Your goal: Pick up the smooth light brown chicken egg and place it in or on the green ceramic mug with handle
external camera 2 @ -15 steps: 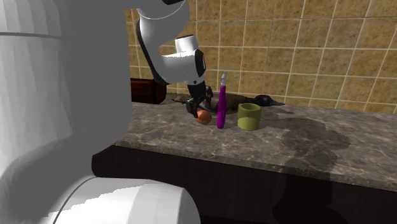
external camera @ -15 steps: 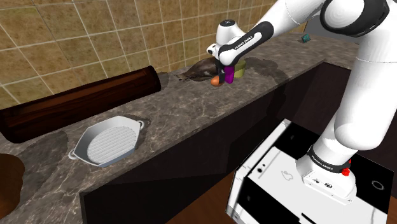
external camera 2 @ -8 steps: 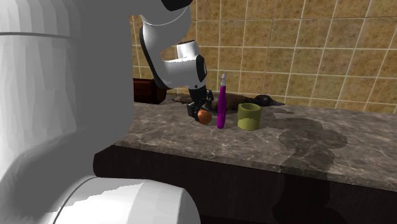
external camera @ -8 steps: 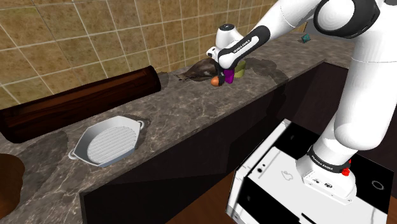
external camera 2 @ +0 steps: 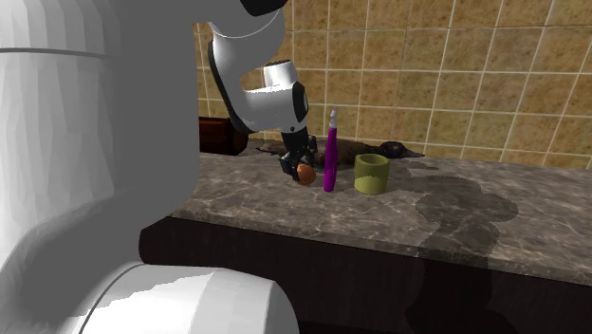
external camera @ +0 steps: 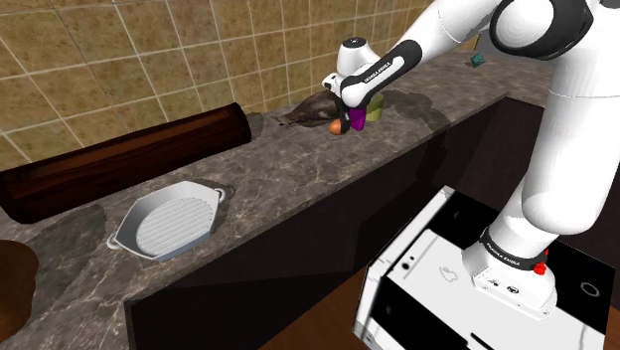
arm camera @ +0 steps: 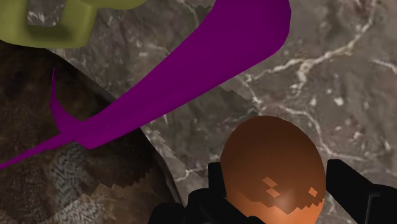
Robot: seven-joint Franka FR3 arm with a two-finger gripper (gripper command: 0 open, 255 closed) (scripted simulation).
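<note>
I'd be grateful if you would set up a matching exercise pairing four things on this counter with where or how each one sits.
Things:
1. egg
2. mug
3. purple tool
4. white dish

Descriptions:
A. stands upright between two of the other things
B. sits between the fingers of the gripper
C. lies apart from the rest, toward the shoulder view's left
D. olive green, standing on the counter at the second exterior view's right end of the row

Pairs: 1-B, 2-D, 3-A, 4-C
</note>
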